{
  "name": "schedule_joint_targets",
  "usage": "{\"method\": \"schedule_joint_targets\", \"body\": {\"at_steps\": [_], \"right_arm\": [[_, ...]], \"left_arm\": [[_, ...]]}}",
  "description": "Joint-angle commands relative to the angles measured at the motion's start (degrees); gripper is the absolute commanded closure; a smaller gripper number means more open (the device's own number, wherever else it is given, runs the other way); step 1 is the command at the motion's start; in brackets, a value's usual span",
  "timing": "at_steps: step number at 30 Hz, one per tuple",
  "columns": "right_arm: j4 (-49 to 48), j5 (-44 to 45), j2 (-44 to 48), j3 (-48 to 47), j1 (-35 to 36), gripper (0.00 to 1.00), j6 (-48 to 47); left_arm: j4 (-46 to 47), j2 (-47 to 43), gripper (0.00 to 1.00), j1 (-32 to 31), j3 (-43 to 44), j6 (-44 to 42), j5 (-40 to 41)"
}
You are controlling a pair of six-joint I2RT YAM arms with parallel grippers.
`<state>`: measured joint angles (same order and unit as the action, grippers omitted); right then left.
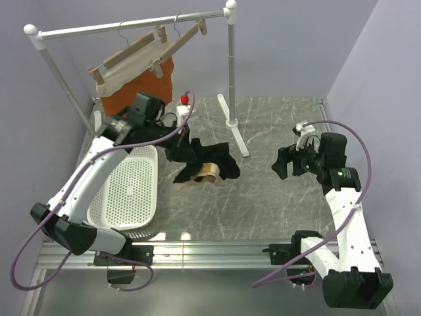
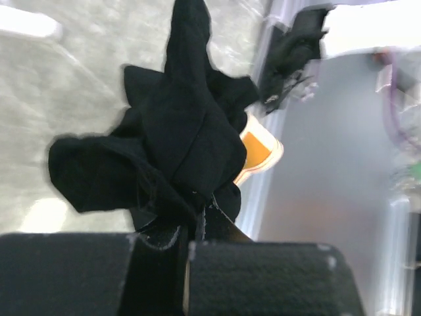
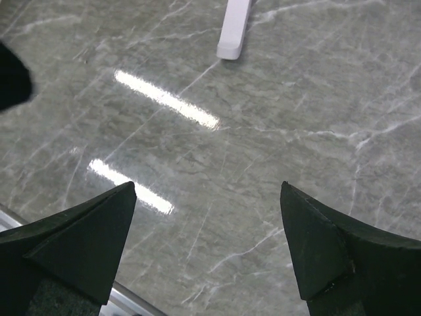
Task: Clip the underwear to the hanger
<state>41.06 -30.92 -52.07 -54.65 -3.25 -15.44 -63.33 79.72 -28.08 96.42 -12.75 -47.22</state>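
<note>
The black underwear [image 1: 212,158] hangs bunched just above the table's middle, its tan waistband [image 1: 201,175] drooping below. My left gripper [image 1: 179,150] is shut on the fabric's left end. In the left wrist view the underwear [image 2: 177,145] spills away from the left gripper [image 2: 184,247], whose jaws are pressed together on a fold, and a strip of waistband [image 2: 260,148] shows at the right. The hanger [image 1: 187,36], a pale wooden bar with clips, hangs bare on the rail at the back. My right gripper [image 1: 281,163] hovers open to the right, and the right gripper [image 3: 207,191] has only marble between its fingers.
A twin hanger [image 1: 125,52] on the same rail carries a rust-orange garment [image 1: 141,89]. A white perforated basket [image 1: 131,191] sits under my left arm. The rack's right pole [image 1: 231,66] and its white foot [image 3: 233,29] stand between the two arms.
</note>
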Motion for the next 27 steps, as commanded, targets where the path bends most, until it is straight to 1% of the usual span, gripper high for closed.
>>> {"method": "schedule_joint_targets", "body": {"at_steps": [1, 2, 3, 5, 6, 8, 9, 10, 11, 12, 13, 14, 15, 16, 17, 18, 19, 21, 23, 25, 26, 27], "right_arm": [[3.2, -2.3, 0.1, -2.1, 0.4, 0.04, -2.8], [4.0, -2.1, 0.0, -2.1, 0.4, 0.04, -3.6], [5.8, -1.9, -0.4, -2.0, 0.6, 0.05, -5.3], [7.4, -0.7, -1.2, -2.0, 0.8, 0.06, -6.7], [8.6, 0.2, -2.2, -2.0, 1.0, 0.07, -7.7], [9.7, 0.6, -3.4, -2.3, 1.3, 0.1, -8.0], [10.3, 0.5, -4.3, -2.3, 1.5, 0.11, -8.1], [10.2, 0.5, -4.7, -2.4, 1.9, 0.12, -7.9], [9.9, 0.6, -4.9, -2.2, 2.3, 0.13, -7.4], [9.4, 0.7, -5.5, -2.0, 2.7, 0.14, -6.3], [8.1, 0.9, -5.8, -1.9, 3.0, 0.16, -5.6], [7.6, 1.1, -6.1, -1.9, 5.2, 0.17, -4.1], [6.0, 1.2, -6.9, -1.8, 6.5, 0.2, -3.3], [5.1, 1.5, -7.2, -1.5, 7.8, 0.22, -2.3], [3.8, 1.9, -7.6, -0.6, 11.3, 0.23, 0.2], [0.4, 2.6, -8.3, 0.2, 13.2, 0.24, 1.5], [-1.3, 3.5, -8.7, 1.0, 14.7, 0.25, 2.5], [-4.1, 3.8, -10.5, 2.9, 17.6, 0.27, 3.9], [-8.7, 3.9, -12.3, 4.0, 17.9, 0.29, 6.0], [-16.1, 2.8, -13.1, 6.0, 17.8, 0.31, 7.6], [-19.1, -0.2, -12.9, 9.2, 17.9, 0.32, 8.9], [-25.5, -1.7, -11.8, 11.0, 17.9, 0.32, 9.8]], "left_arm": [[22.1, -2.5, 1.0, -1.4, -11.2, 21.3, -7.2], [32.4, -3.4, 1.0, -1.5, -14.3, 25.4, -6.7], [36.3, -3.6, 1.0, -1.6, -19.5, 32.6, -6.2], [46.4, -3.0, 1.0, -1.9, -24.1, 38.6, -4.3], [50.8, -2.8, 1.0, -2.0, -28.4, 44.2, -3.6], [56.3, -1.9, 1.0, -1.8, -33.4, 51.5, -1.8], [62.7, -1.6, 1.0, -1.8, -35.1, 54.0, -1.5], [67.2, -1.6, 1.0, -1.9, -37.2, 57.0, -1.3], [72.3, -1.9, 1.0, -1.9, -41.9, 60.3, -0.9], [81.9, -2.3, 1.0, -1.9, -44.5, 66.9, -0.1], [87.4, -2.6, 1.0, -2.0, -47.1, 70.2, 0.1], [91.5, -2.9, 1.0, -2.0, -51.4, 75.3, 0.4], [99.2, -3.2, 1.0, -2.0, -53.2, 77.2, 0.9], [102.9, -3.3, 1.0, -2.0, -54.9, 78.9, 0.8], [105.6, -3.5, 1.0, -2.1, -57.0, 80.9, 0.9], [107.5, -3.7, 1.0, -2.2, -57.4, 81.5, 0.3], [110.8, -3.7, 1.0, -2.2, -57.7, 82.1, -0.1], [113.9, -3.7, 1.0, -2.2, -58.0, 83.8, -1.2], [118.9, -3.7, 1.0, -2.1, -58.2, 85.7, -3.1], [121.7, -3.6, 1.0, -2.2, -58.3, 86.6, -5.1], [123.2, -3.8, 1.0, -2.2, -58.5, 87.0, -5.5], [123.8, -4.0, 1.0, -2.1, -58.7, 87.1, -6.0]]}}
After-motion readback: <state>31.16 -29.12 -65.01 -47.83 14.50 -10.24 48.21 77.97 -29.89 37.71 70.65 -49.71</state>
